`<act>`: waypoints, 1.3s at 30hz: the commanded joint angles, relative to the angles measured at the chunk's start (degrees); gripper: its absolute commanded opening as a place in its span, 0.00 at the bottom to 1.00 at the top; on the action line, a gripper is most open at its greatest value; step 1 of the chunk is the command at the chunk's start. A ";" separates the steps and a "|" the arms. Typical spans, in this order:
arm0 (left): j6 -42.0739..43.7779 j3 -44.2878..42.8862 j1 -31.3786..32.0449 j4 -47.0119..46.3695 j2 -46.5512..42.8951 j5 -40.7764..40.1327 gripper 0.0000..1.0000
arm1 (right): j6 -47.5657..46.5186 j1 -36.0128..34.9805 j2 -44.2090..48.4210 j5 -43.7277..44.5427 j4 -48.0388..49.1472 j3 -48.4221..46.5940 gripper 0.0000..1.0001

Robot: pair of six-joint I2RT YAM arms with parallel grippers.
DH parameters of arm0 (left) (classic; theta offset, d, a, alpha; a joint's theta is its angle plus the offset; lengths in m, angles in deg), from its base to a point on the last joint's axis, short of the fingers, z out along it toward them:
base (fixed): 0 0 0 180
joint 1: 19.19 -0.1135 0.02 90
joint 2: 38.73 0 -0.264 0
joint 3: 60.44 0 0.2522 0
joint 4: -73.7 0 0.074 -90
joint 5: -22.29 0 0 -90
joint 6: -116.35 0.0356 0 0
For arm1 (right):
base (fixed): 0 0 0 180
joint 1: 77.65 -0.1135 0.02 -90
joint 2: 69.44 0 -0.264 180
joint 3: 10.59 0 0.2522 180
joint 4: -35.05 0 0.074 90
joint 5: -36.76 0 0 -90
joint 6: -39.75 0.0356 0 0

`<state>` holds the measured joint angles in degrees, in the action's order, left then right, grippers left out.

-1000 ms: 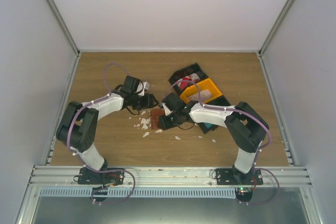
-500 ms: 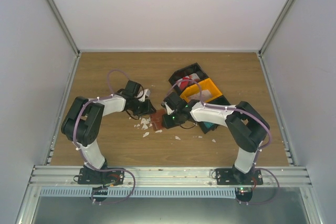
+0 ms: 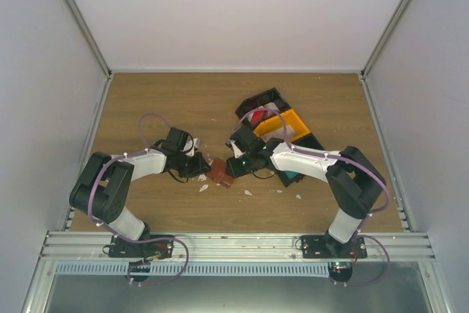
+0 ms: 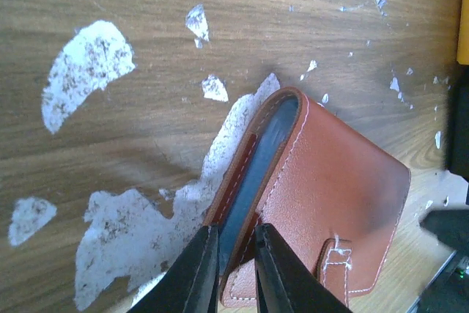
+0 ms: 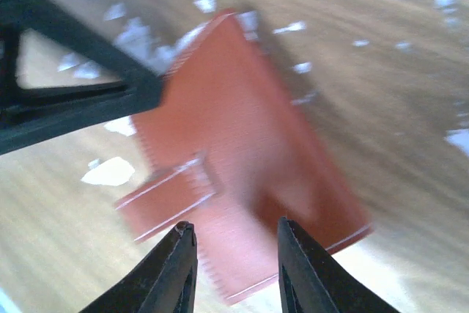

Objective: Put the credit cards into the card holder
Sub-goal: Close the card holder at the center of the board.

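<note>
The card holder (image 3: 220, 174) sits on the surface (image 3: 161, 100) at the middle of the overhead frame, with the left pincer (image 4: 236, 234) clenched on its flap edge. The right pincer (image 5: 236, 226) straddles its other side, fingers apart — grasping or not, I can't tell.

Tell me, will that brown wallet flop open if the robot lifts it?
Probably bends some: the card holder looks like soft stitched leather, and the left gripper seems to pinch one flap, so the other may hang. Likely light, being thin.
</note>
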<state>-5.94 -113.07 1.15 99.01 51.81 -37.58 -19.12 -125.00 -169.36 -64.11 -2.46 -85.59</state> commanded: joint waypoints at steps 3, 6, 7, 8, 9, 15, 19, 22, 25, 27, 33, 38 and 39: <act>-2.77 2.39 0.17 0.47 -1.44 -1.16 0.19 | -2.64 -4.72 3.52 -8.47 0.22 3.39 0.33; -2.78 2.65 0.16 0.57 -1.76 -1.03 0.19 | -2.66 -6.60 3.52 -9.62 0.41 5.40 0.31; -2.78 2.61 0.08 0.62 -1.84 -0.91 0.20 | -2.66 -6.80 3.32 -9.68 0.45 5.89 0.29; -2.64 2.65 0.08 0.70 -1.86 -0.75 0.20 | -2.57 -6.80 2.93 -9.44 0.34 6.21 0.28; -2.58 2.55 0.12 0.75 -1.86 -0.57 0.20 | -2.45 -6.84 2.61 -8.69 0.18 6.23 0.27; -1.91 2.47 0.07 1.21 -2.22 1.10 0.23 | 0.17 -6.02 -1.13 -1.09 0.07 3.97 0.23; -0.96 1.73 -0.35 2.61 -3.07 1.10 0.27 | 4.98 -4.49 -1.33 4.75 1.64 4.25 0.23; -0.06 0.58 -0.77 3.73 -2.93 1.35 0.29 | 6.09 -2.93 -0.31 7.55 2.70 5.05 0.24; 0.28 -0.63 -0.94 4.70 -3.31 0.05 0.33 | 5.86 -1.36 0.01 8.43 4.18 5.52 0.24; 0.40 -1.96 -1.04 6.03 -3.72 -1.93 0.37 | 4.80 -0.24 -0.57 8.10 5.40 5.39 0.24; 1.26 -6.42 -1.13 9.67 -4.87 -8.55 0.51 | 0.85 1.35 -5.11 6.93 8.01 1.85 0.24; 2.35 -10.75 -1.42 11.24 -2.77 -12.61 0.54 | -0.16 2.80 -7.63 8.47 8.84 -0.24 0.24; 2.55 -11.53 -1.43 11.03 -2.13 -12.96 0.55 | -0.74 3.22 -8.22 9.08 8.77 -0.59 0.24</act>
<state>-4.98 -121.31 0.30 109.02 48.60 -46.04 -17.61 -123.45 -174.93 -57.95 5.38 -84.78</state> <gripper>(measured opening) 0.540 0.238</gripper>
